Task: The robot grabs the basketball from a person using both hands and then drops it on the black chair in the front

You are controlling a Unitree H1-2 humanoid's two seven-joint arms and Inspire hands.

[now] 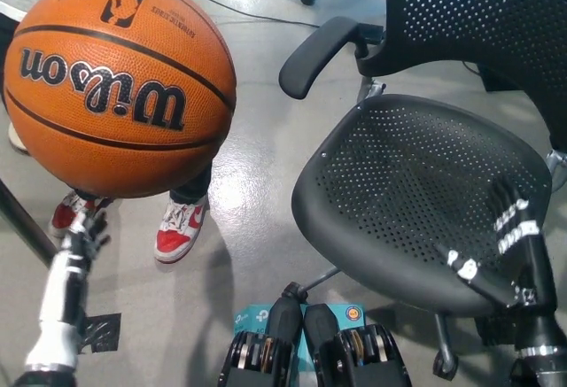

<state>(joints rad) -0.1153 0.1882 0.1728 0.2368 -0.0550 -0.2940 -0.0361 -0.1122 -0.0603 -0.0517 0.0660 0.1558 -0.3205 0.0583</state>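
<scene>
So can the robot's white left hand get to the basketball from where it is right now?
Probably yes. The left hand sits just under the basketball, with only the floor and the person's shoe visible between them. The right hand is far off, over the black chair, so a two-handed grab isn't ready.

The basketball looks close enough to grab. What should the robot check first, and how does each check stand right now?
1. Basketball within view, held up by a person: ok.
2. Left hand on the ball: not ok, it sits below it.
3. Right hand on the ball: not ok, it hangs over the black chair.
4. Chair seat free of objects: ok.
5. Person's red shoes clear of the chair: ok.
6. Hands open enough: ok.
</scene>
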